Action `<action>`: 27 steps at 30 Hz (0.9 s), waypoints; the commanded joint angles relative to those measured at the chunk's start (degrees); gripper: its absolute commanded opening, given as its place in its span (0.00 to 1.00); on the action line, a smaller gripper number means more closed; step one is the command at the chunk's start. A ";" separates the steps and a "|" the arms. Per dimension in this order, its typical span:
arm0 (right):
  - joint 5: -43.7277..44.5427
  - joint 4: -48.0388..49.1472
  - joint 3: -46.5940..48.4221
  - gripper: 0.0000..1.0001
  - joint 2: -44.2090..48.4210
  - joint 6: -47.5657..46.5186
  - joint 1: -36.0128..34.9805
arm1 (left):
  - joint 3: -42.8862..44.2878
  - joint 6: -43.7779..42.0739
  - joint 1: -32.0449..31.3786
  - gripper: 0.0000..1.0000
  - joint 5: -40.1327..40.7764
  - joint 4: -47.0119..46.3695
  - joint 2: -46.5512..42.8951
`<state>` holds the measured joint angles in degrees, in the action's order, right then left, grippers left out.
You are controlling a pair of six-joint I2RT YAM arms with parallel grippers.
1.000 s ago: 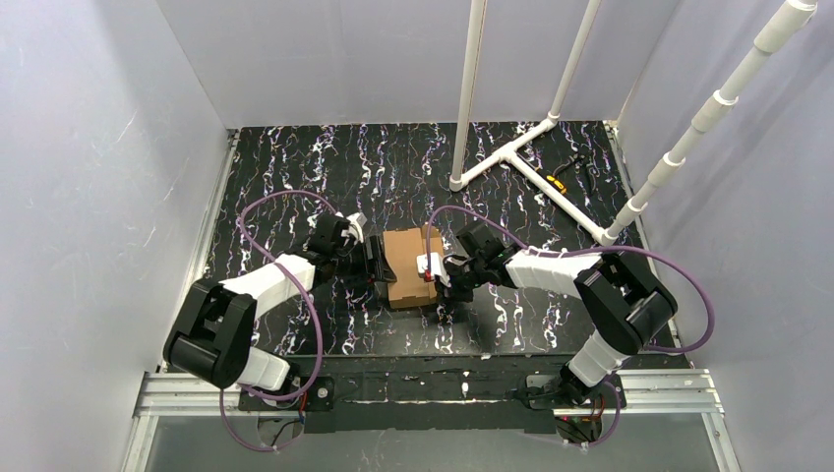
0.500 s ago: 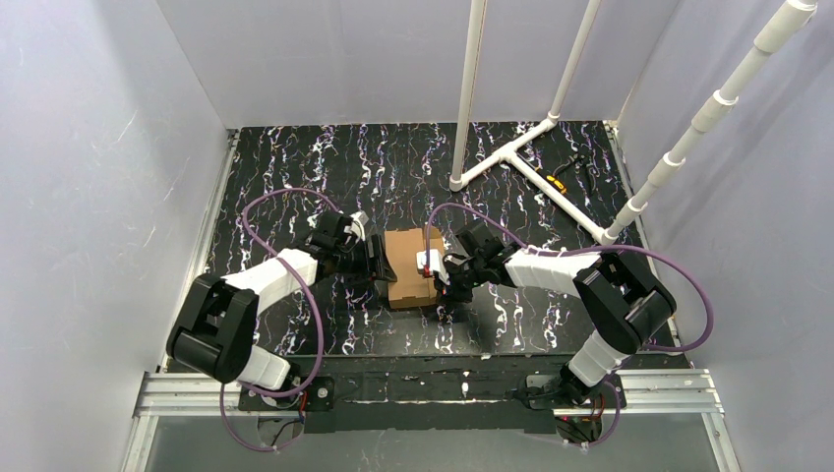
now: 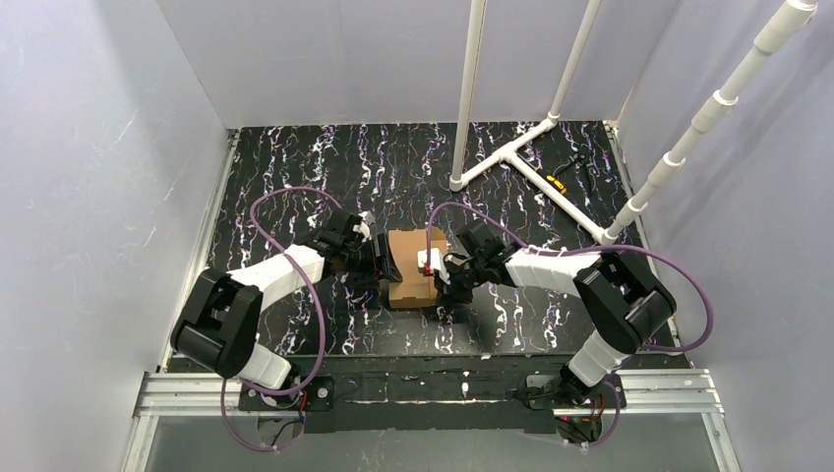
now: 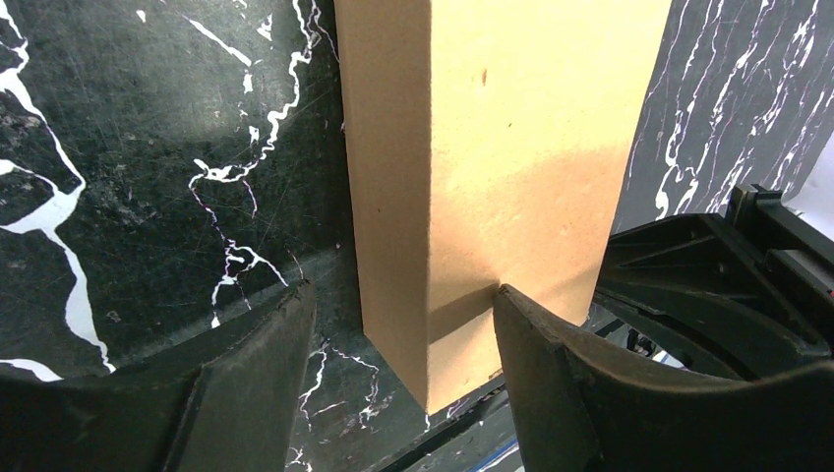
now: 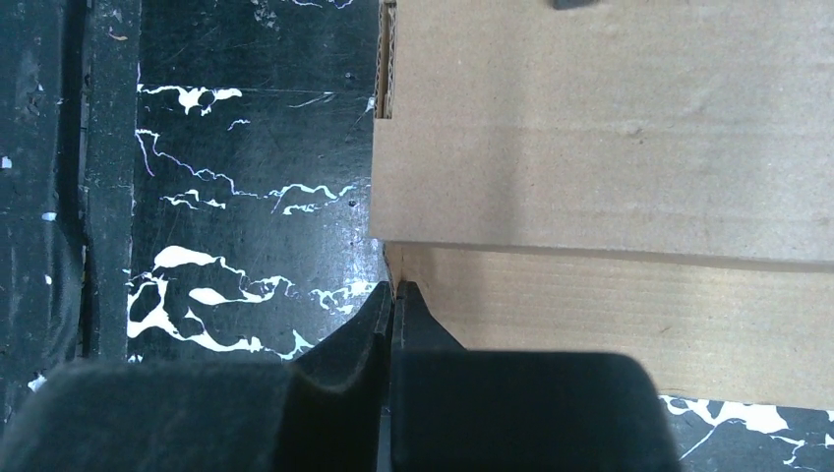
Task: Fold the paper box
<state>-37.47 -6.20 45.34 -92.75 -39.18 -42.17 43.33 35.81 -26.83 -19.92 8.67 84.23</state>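
The paper box (image 3: pixel 408 267) is a closed brown cardboard block on the black marbled table. In the left wrist view its near corner (image 4: pixel 462 197) stands between the open fingers of my left gripper (image 4: pixel 398 339). The right-hand finger (image 4: pixel 551 374) touches the box's face, and the left-hand finger (image 4: pixel 251 364) is clear of it. In the top view the left gripper (image 3: pixel 380 264) is at the box's left side. My right gripper (image 5: pixel 394 292) is shut, its tips pressed against the lower corner of the box's side wall (image 5: pixel 629 315). In the top view it (image 3: pixel 440 275) is at the box's right side.
A white PVC pipe frame (image 3: pixel 511 147) stands at the back right, with one upright foot (image 3: pixel 457 182) behind the box. A small yellow and black item (image 3: pixel 559 180) lies by the pipes. The table's near edge rail (image 3: pixel 433 388) runs below the arms.
My left arm has swung its elbow inward and its gripper has edged closer along the box's left side. The right gripper and the box have barely moved.
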 commanded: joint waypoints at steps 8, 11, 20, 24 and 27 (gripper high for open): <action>-4.66 0.27 1.68 0.01 0.04 0.57 -0.01 | -1.50 6.98 -1.06 0.57 1.46 -1.23 -0.71; -4.82 -0.02 1.92 0.01 -0.38 0.68 -0.03 | -1.76 7.99 -1.78 0.56 1.91 -2.12 -0.58; -3.42 -4.47 3.33 0.18 -0.57 -2.39 0.14 | -4.14 10.23 -2.17 0.56 4.10 -3.71 -2.47; -3.39 -5.96 3.73 0.35 0.62 -3.24 1.04 | -3.90 11.21 -2.19 0.57 5.73 -1.39 -4.06; -3.46 -6.43 3.53 0.38 1.60 -3.75 1.81 | -4.66 11.72 -2.19 0.58 6.10 -1.50 -6.04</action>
<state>-39.40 -10.72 46.94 -93.36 -41.34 -41.50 40.07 46.94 -28.77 -16.75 4.27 82.13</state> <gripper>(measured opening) 0.372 0.570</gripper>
